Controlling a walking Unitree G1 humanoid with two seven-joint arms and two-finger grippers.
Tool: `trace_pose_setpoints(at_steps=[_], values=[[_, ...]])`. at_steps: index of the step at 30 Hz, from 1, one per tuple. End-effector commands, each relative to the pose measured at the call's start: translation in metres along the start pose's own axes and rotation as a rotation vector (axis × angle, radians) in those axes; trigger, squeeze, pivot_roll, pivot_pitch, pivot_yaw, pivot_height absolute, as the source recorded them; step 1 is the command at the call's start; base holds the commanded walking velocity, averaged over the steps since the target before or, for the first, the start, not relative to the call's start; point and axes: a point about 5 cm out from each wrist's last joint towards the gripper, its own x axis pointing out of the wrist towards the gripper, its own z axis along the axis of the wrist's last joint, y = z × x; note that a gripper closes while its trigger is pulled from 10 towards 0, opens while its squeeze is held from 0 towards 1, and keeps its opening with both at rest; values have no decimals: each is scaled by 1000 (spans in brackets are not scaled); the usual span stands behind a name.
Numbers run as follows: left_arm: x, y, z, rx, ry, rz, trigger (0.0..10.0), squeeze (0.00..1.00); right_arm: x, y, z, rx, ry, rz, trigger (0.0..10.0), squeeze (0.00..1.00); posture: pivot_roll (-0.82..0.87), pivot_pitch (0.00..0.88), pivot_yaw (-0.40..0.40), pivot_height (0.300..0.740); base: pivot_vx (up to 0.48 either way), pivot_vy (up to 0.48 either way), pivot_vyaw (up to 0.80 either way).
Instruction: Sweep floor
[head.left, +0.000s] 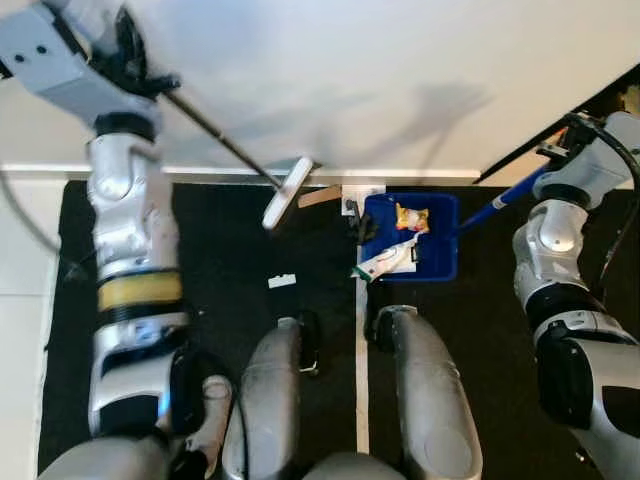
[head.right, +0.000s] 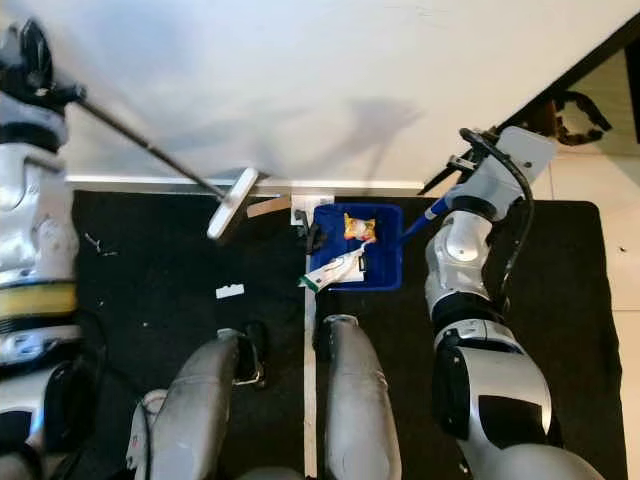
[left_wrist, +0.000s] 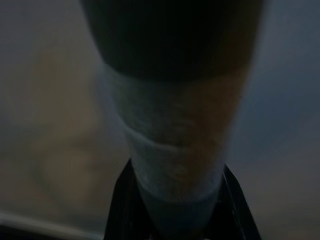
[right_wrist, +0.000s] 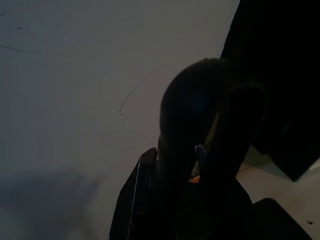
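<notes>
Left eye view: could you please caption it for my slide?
Left tool lifts broom over black mat; blue dustpan holds litter.

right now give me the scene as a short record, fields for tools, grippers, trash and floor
broom: thin dark handle, pale head lifted near the wall base
left gripper: raised, holding the broom handle
dustpan: blue, on the black mat by the wall
right gripper: raised by the dustpan's blue handle; fingers unclear
trash in dustpan: yellow wrapper, white-green packet
trash on mat: white scrap
</notes>
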Motion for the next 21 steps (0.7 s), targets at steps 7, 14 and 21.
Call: trace_pose_setpoints(at_steps=[7, 14, 21], values=[[-26, 53, -34, 350, 82, 256, 10000, 0, -17, -13, -27, -83, 124, 28, 10000, 0, 60, 469, -32, 731, 0, 0, 0], [-43, 42, -72, 197, 160, 358, 10000, 0, -17, -11, -27, -83, 127, 37, 10000, 0, 57, 482, -41, 731, 0, 0, 0], [-49, 12, -102, -98, 227, 419, 10000, 0, -17, -7, -26, -77, 120, 55, 10000, 0, 41, 493, -44, 731, 0, 0, 0]])
